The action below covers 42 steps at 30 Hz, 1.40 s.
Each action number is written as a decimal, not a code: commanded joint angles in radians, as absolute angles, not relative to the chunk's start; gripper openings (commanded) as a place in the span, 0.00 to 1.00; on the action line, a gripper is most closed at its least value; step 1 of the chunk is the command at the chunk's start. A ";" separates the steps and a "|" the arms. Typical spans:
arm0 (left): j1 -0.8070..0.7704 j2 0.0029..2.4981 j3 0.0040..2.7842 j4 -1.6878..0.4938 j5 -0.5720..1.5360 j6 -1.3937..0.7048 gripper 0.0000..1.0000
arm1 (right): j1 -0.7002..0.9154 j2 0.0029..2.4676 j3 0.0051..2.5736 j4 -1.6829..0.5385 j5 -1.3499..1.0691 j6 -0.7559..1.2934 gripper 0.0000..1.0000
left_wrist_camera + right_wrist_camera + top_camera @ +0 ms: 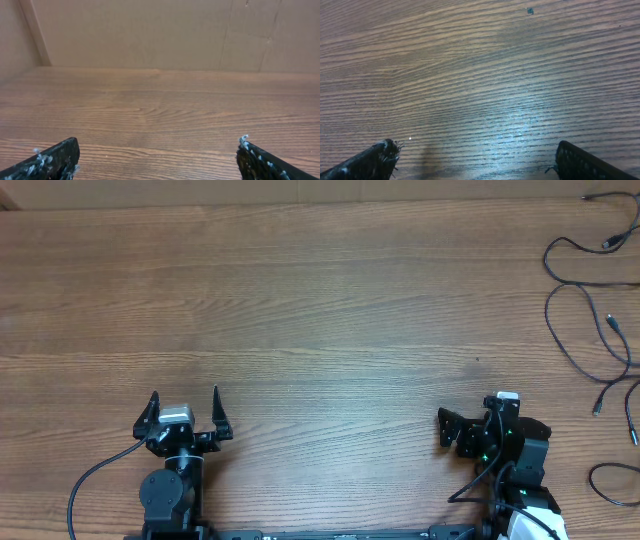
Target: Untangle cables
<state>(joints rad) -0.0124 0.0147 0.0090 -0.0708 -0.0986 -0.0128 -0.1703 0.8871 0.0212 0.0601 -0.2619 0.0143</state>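
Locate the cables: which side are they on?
Overhead view: the cables lie spread along the far right edge of the table, beyond and to the right of the open right gripper. Neither wrist view shows them.

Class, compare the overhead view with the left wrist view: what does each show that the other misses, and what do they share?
Only overhead: the cables, spread out at the far right, and the right gripper, open. Only left wrist: a plain brown wall behind the table. Both: the wooden table and the left gripper, open and holding nothing.
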 commanded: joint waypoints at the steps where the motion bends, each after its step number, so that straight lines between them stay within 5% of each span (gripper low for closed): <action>1: -0.006 0.003 0.005 -0.069 -0.104 -0.033 1.00 | -0.175 0.899 0.008 0.035 -0.263 0.030 1.00; 22: -0.006 0.004 0.005 -0.068 -0.104 -0.033 1.00 | -0.174 0.881 0.008 0.035 -0.227 0.030 1.00; 42: -0.006 0.004 0.005 -0.069 -0.104 -0.033 1.00 | -0.065 0.123 0.008 -0.066 -0.217 0.030 1.00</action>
<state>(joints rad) -0.0124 0.0151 0.0090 -0.0700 -0.0982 -0.0242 -0.0792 0.1783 0.0181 -0.0711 -0.2276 0.0265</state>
